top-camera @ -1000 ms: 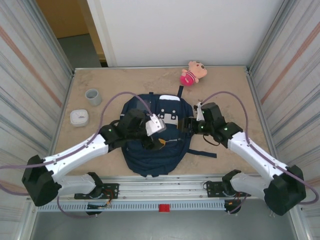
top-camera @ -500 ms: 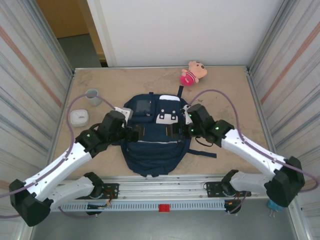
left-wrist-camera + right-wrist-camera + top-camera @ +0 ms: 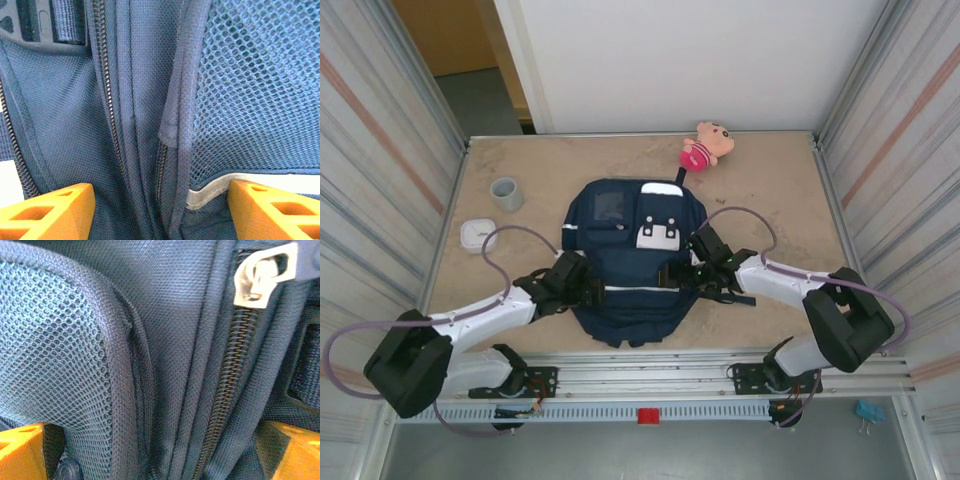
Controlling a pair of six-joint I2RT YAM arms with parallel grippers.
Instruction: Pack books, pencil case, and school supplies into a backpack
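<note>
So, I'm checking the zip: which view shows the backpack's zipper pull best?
Right wrist: the silver zipper pull sits close-up atop the teeth. Left wrist gives teeth and mesh; top external gives the whole backpack, pull too small.

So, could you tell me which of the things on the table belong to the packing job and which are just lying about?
Job: backpack, with the left gripper and right gripper at its sides.
Lying about: pink plush toy, grey cup, white rounded box.
</note>
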